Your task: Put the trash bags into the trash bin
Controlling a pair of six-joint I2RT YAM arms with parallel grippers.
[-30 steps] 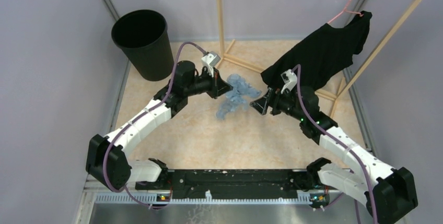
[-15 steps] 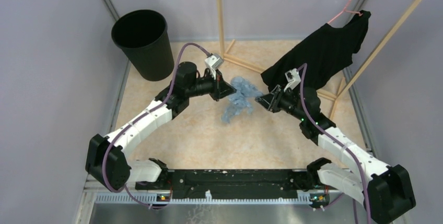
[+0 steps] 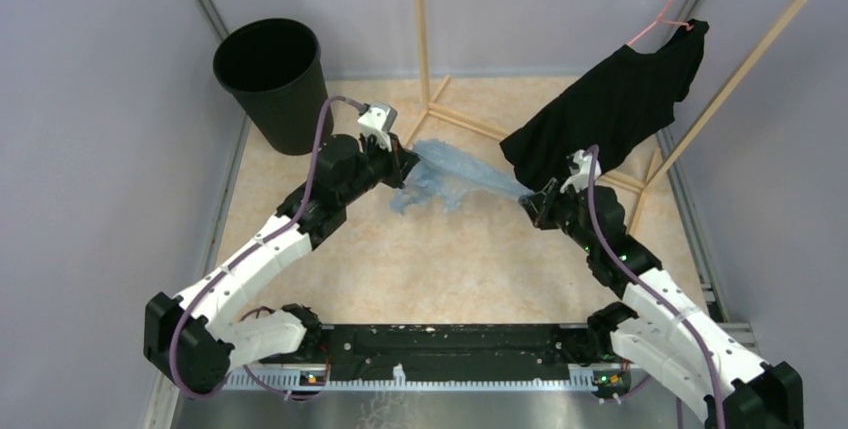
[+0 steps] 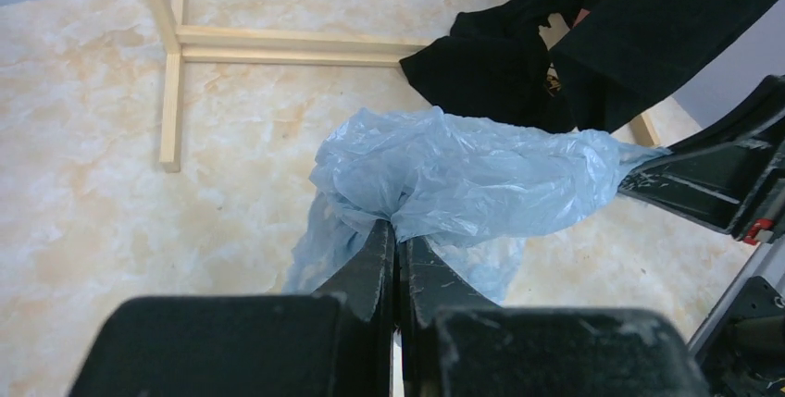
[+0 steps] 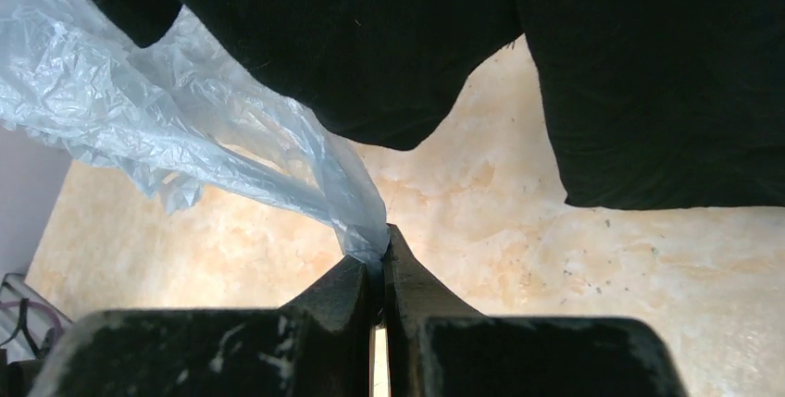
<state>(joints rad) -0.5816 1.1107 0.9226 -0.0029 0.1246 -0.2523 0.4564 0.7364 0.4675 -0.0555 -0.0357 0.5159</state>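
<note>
table top [image 3: 450, 269]: tan marbled surface; near edge at 6 o'clock is covered by the black mounting rail [image 3: 450, 339] under the arm bases.
clothes rack [image 3: 428, 39]: pale wood, standing from 12 round to 3 o'clock. Its top bar runs out of the overhead view, and part of its base is hidden behind the black T-shirt [image 3: 610, 109].
black T-shirt: hangs from a pink hanger [image 3: 660, 14] at 2 o'clock. The lower hem droops to just beside the right gripper [image 3: 530, 199]. It fills much of the upper half of the right wrist view, and a wide stretch of table shows below it.
trash bin [image 3: 285, 99]: upright at 10 o'clock, near the left wall. From above the inside reads as solid black; what it holds cannot be made out.
trash bag [image 3: 455, 174]: outside the bin, at its 4 o'clock, near table centre. Pulled into a band between the two grippers, with a loose fold hanging at the left end; whether that fold touches the table I cannot tell.
left gripper [image 3: 400, 164]: fingers clenched on a bunched end of the bag; the pinched film itself is hidden between the tips.
right gripper: fingers clenched on the bag's thin far corner; from above it sits just beside the shirt hem, in plain view.
</note>
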